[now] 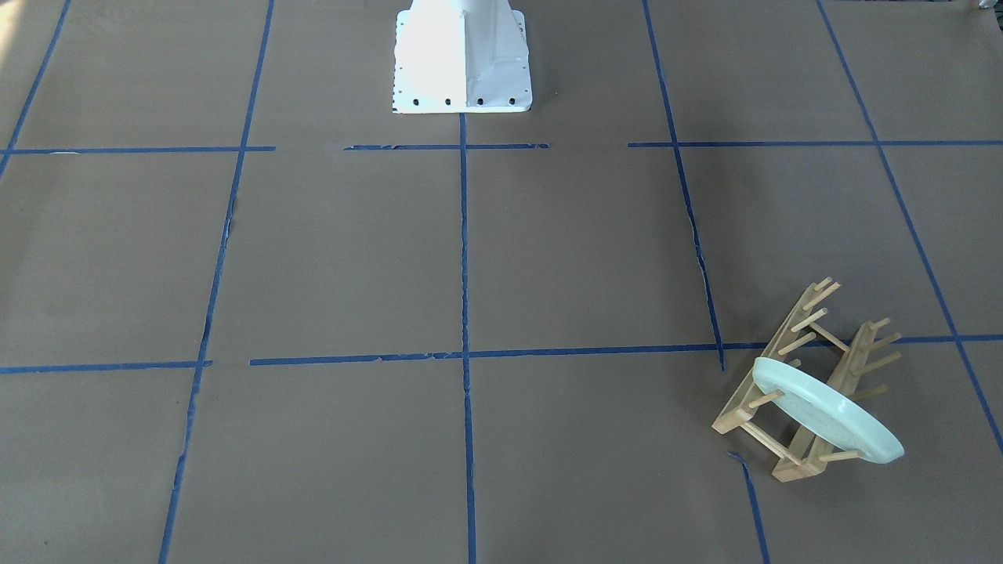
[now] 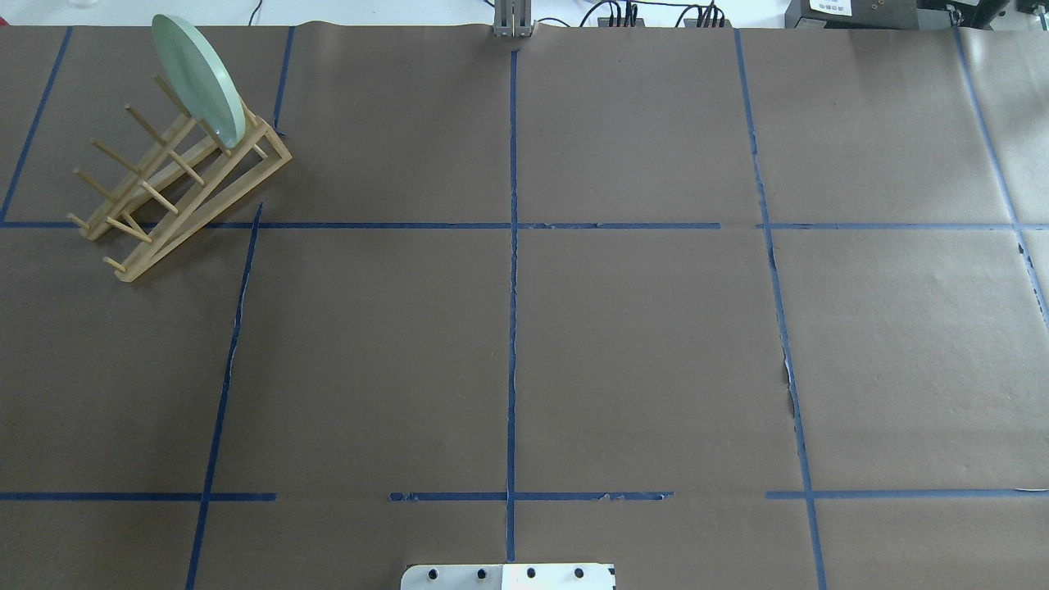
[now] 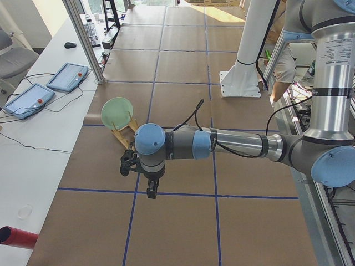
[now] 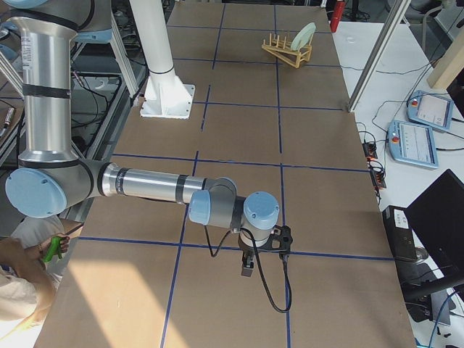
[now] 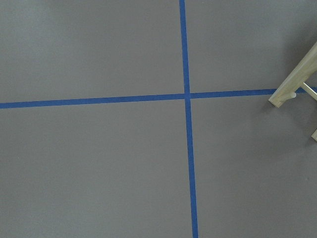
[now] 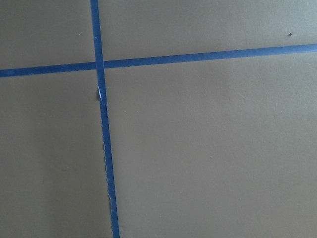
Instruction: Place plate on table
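The pale mint-green plate (image 1: 831, 419) stands on edge in the end slot of a light wooden peg rack (image 1: 772, 345) on the brown-paper table (image 1: 345, 258). In the overhead view the plate (image 2: 201, 82) and rack (image 2: 188, 197) are at the far left of the table (image 2: 639, 344). My left gripper (image 3: 151, 191) hangs above the table, some way short of the plate (image 3: 116, 111). My right gripper (image 4: 246, 268) hangs above the table, far from the plate (image 4: 304, 34). Both show only in the side views, so I cannot tell whether they are open or shut.
The white robot base (image 1: 462, 59) stands at the middle of the table's robot side. A corner of the rack (image 5: 294, 84) shows at the right edge of the left wrist view. Blue tape lines (image 2: 512, 287) divide the table. Operator tablets (image 3: 28, 97) lie beyond the far edge.
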Robot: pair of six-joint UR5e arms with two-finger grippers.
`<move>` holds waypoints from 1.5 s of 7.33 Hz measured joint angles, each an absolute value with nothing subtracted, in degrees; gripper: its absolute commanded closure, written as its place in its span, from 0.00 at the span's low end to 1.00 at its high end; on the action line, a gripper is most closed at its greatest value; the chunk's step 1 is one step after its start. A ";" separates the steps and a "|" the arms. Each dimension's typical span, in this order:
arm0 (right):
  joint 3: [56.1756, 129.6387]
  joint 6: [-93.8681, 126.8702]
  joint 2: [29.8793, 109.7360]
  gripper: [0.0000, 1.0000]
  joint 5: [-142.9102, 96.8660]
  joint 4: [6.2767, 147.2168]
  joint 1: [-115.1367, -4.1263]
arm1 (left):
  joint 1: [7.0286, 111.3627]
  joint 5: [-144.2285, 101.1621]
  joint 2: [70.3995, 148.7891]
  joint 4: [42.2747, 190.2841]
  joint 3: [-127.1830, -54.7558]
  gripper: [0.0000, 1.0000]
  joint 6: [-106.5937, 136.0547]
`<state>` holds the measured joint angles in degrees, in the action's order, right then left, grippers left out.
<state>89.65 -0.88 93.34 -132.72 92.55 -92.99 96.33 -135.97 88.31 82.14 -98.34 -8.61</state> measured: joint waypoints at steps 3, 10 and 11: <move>89.65 -0.88 93.34 0.00 -132.72 92.55 -92.99 | 95.92 -135.75 89.78 82.21 -98.56 0.00 -8.61; 89.63 -0.88 93.34 0.00 -132.71 92.55 -92.99 | 94.44 -143.37 100.65 111.44 -90.48 0.00 7.51; 89.62 -0.88 93.34 0.00 -132.72 92.55 -92.99 | 91.97 -145.16 101.17 118.42 -89.05 0.00 16.95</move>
